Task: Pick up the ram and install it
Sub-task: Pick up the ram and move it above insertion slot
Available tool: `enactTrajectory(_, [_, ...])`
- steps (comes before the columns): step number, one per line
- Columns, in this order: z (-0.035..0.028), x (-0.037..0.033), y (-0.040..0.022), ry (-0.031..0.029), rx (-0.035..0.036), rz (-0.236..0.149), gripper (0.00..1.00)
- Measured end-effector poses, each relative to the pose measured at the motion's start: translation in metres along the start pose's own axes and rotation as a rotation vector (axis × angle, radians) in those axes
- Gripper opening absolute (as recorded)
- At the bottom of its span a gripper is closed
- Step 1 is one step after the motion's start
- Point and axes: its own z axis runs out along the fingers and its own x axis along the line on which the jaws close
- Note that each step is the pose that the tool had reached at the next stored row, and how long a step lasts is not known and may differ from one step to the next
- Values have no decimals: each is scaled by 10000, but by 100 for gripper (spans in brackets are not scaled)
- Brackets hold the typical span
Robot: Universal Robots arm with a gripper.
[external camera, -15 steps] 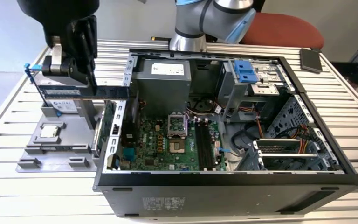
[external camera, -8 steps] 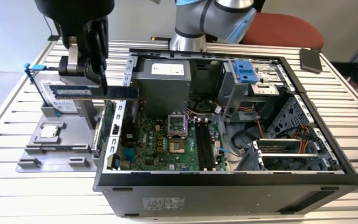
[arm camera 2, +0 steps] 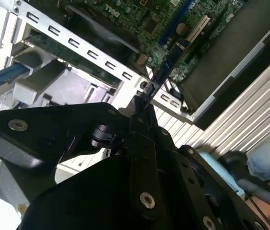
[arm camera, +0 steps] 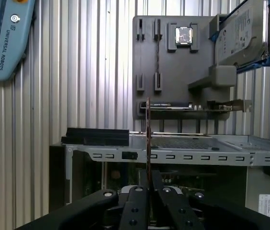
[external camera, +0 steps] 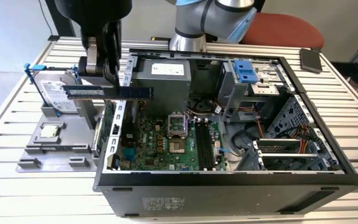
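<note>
While the ram [external camera: 107, 92] hangs level in the air, gripped near its middle by the gripper [external camera: 109, 80], the pick-up looks done and the carry to the computer case [external camera: 229, 196] is the step in hand. In the exterior view the stick sits over the case's slotted edge, at about ten o'clock from the motherboard [external camera: 154, 140]. The grey holder [external camera: 61, 135] on the surface [external camera: 42, 196] lies at about seven o'clock from the ram.

The memory slots [external camera: 205, 142] lie at roughly four o'clock from the stick and run crosswise to it. Installing therefore probably calls for about a quarter turn, then a square descent onto one slot.

The first wrist view settles the grip, which the exterior view leaves vague. There the ram [arm camera: 148, 139] appears edge-on as a thin line, and the fingers [arm camera: 137, 201] are closed tight on it. The processor chip [arm camera: 184, 35] and hard drive [arm camera: 245, 33] lie beyond. The second wrist view adds the ram's [arm camera 2: 166, 67] blue length reaching out over the board.
</note>
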Motion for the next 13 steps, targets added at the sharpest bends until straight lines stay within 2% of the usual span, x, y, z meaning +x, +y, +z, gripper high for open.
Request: enactTrajectory(13, [-9, 0, -285, 1, -17, -1, 0])
